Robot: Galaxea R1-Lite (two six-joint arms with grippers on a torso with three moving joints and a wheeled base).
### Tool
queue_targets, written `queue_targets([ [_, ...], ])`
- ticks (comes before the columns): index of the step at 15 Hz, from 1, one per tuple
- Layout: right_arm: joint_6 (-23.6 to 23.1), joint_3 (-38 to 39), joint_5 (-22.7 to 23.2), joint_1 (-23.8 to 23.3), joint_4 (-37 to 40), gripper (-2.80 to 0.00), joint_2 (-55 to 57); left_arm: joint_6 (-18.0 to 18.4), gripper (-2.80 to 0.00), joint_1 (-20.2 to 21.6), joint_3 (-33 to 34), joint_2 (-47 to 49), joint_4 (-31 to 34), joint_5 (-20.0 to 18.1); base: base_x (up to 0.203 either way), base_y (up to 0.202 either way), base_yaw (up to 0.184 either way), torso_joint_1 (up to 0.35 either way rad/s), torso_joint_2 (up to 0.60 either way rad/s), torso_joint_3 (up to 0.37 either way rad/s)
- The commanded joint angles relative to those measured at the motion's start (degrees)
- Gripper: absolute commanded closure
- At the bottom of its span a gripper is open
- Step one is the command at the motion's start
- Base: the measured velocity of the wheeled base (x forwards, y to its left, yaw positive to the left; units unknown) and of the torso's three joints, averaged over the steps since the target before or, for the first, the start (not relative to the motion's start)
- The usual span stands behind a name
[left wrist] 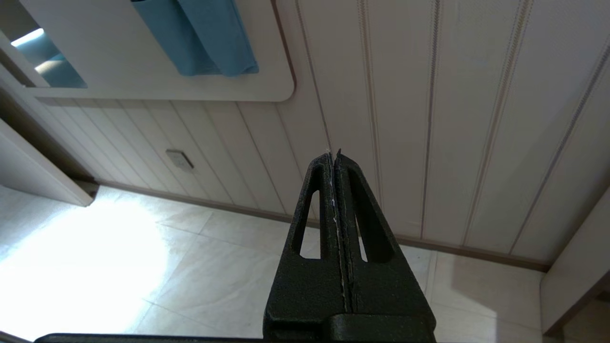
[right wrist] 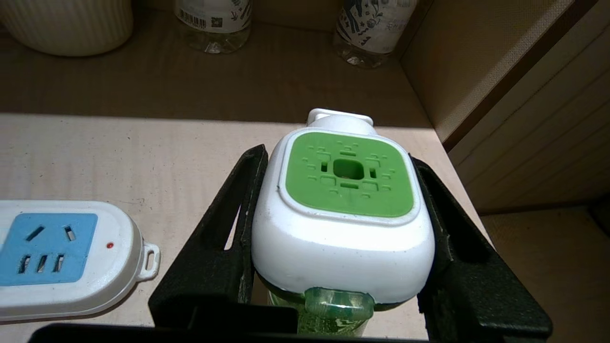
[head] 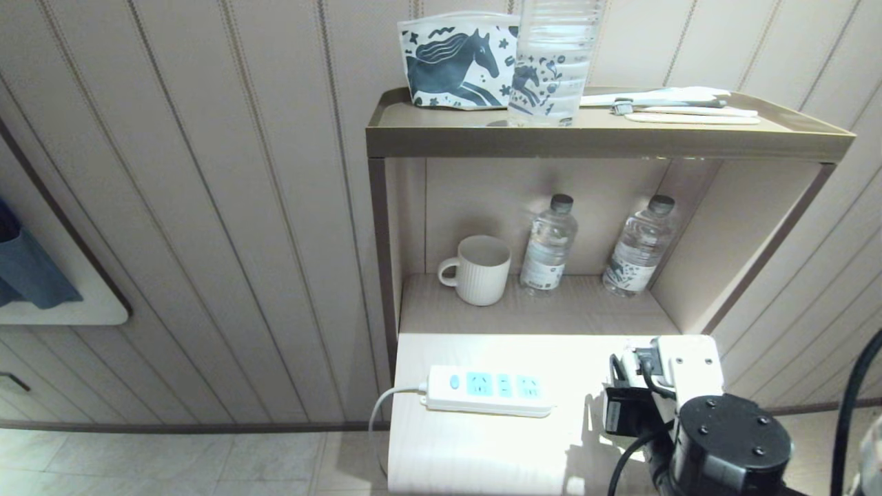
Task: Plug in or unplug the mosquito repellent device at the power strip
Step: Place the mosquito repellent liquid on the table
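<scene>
Beige panelled wall (head: 207, 207) behind a tan open shelf unit (head: 606, 134); pale tiled floor (head: 172, 461) below, brightly lit.

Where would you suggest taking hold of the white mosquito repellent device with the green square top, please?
Grip the white mosquito repellent device across its rounded white head, from behind, one finger on each flat side, as the right pincer does now. That leaves its plug end, pointing away from the pincer, free and spares the green bottle.
</scene>
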Motion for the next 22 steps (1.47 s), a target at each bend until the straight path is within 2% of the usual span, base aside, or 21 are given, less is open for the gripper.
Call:
queue_targets([
  [1, 0.0, -0.5, -0.4, 0.1, -2.7, 0.00, -1.6, 0.0, 0.00, 0.0, 0.0, 0.0, 0.0, 0.1, 0.000, 0.000, 0.000, 0.000, 0.00, 0.000],
  [7, 3.1, -3.7, -1.2, -0.1, -2.7, 0.00, 3.6, 0.0, 0.00, 0.0, 0.0, 0.0, 0.0, 0.1, 0.000, 0.000, 0.000, 0.000, 0.00, 0.000],
  [11, 6.5, -5.9, -1.3, -2.1, -2.7, 0.00, 9.6, 0.0, 0.00, 0.0, 0.0, 0.0, 0.0, 0.1, 0.000, 0.000, 0.000, 0.000, 0.00, 0.000],
  [15, 6.2, -9.3, -1.2, -4.6, -2.7, 0.00, 10.6, 0.0, 0.00, 0.0, 0.0, 0.0, 0.0, 0.1, 0.000, 0.000, 0.000, 0.000, 0.00, 0.000],
  [22, 6.1, -13.5, -2.6, -4.7, -2.7, 0.00, 11.7, 0.0, 0.00, 0.0, 0.0, 0.0, 0.0, 0.1, 0.000, 0.000, 0.000, 0.000, 0.00, 0.000],
])
